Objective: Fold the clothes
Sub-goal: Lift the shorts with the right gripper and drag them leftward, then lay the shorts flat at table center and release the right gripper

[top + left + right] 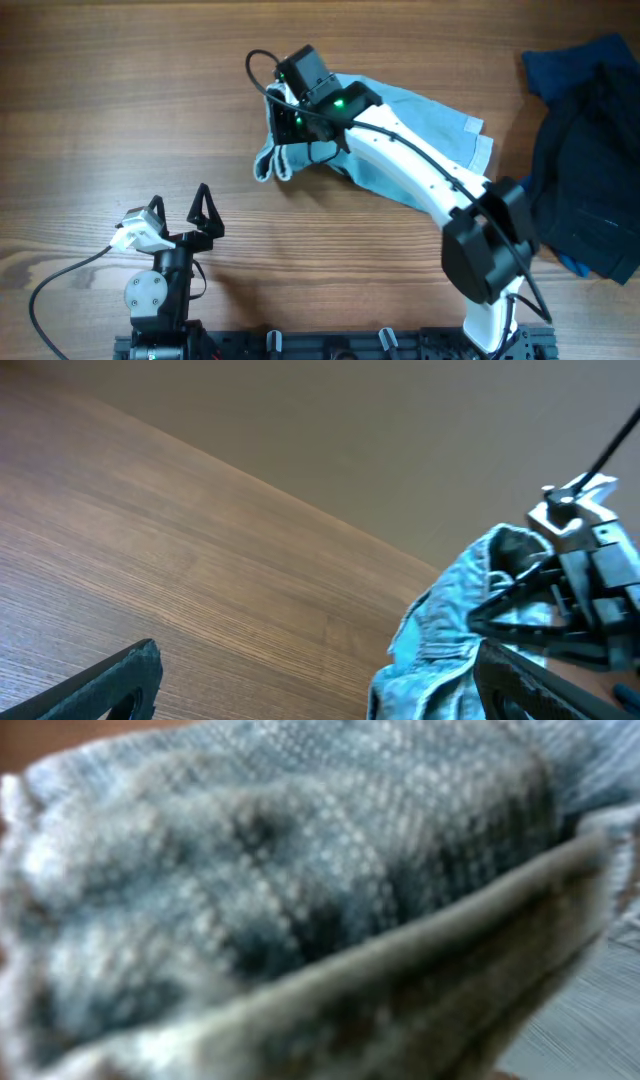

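Observation:
The clothes [430,115], a light blue faded denim garment, lie crumpled at the upper middle of the table. Their left edge is bunched and lifted where my right gripper [283,120] is shut on them. In the left wrist view the gathered denim [450,630] hangs from that gripper's dark fingers [520,615]. Blurred denim weave [300,870] fills the right wrist view and hides the jaws. My left gripper [180,195] stands open and empty near the front left, well apart from the garment, with both fingertips [120,680] over bare wood.
A dark navy fabric pile [590,150] covers the right edge of the wooden table [120,90]. The right arm's white link [420,170] crosses diagonally over the denim. A black cable [60,280] loops at the front left.

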{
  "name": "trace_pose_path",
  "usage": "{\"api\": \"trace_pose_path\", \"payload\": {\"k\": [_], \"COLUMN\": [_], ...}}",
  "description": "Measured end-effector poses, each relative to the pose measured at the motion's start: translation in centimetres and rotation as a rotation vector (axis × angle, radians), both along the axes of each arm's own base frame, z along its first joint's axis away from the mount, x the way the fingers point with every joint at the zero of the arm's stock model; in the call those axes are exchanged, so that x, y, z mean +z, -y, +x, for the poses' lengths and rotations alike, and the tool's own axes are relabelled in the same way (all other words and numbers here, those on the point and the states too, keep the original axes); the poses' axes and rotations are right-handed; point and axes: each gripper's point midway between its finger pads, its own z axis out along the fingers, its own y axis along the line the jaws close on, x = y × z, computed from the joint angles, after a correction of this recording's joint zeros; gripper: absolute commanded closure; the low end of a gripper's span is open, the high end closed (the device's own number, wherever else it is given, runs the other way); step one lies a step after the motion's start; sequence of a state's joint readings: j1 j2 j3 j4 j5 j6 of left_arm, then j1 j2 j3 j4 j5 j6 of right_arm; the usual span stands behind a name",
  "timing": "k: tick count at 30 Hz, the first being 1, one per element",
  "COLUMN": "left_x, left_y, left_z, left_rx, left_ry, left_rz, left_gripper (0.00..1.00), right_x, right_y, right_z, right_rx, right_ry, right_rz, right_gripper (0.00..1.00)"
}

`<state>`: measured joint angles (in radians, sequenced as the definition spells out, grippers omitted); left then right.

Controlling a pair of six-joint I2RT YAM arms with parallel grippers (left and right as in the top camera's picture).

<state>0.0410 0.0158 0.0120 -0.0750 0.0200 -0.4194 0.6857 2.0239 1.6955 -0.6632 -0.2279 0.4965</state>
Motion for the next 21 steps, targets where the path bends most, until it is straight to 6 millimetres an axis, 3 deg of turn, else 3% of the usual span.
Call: {"api": "trace_pose_path", "payload": {"k": [4, 8, 12, 13, 14, 16, 19, 21], "left_x": [0.0, 0.0, 0.0, 0.0, 0.0, 0.0, 0.0, 0.0], "left_y": [0.0, 0.0, 0.0, 0.0, 0.0, 0.0, 0.0, 0.0], "left_z": [0.0, 0.0, 0.0, 0.0, 0.0, 0.0, 0.0, 0.0], "left_rx": [0.000, 0.000, 0.000, 0.000, 0.000, 0.000, 0.000, 0.000], "left_ry": [0.000, 0.000, 0.000, 0.000, 0.000, 0.000, 0.000, 0.000], "left_rz": [0.000, 0.000, 0.000, 0.000, 0.000, 0.000, 0.000, 0.000], "left_gripper": [0.00, 0.00, 0.00, 0.00, 0.00, 0.00, 0.00, 0.00], "right_x": [-0.1, 0.9, 1.4, 1.4, 1.5, 1.6, 1.9, 2.1], "right_y": [-2.9, -7.0, -8.9, -9.0, -9.0, -9.0, -9.2, -9.4], "right_z": [-1.2, -4.0, -6.2, -6.4, -6.4, -6.3, -6.0, -6.0], "right_rx": [0.051, 0.136, 0.196, 0.199, 0.200, 0.194, 0.194, 0.194], "right_ry": [0.011, 0.021, -0.014, -0.021, -0.024, -0.031, -0.025, -0.023], "right_rz": [0.044, 0.121, 0.172, 0.177, 0.179, 0.190, 0.209, 0.219], "right_gripper": [0.96, 0.96, 0.95, 0.89, 0.60, 0.39, 0.31, 0.31]}}
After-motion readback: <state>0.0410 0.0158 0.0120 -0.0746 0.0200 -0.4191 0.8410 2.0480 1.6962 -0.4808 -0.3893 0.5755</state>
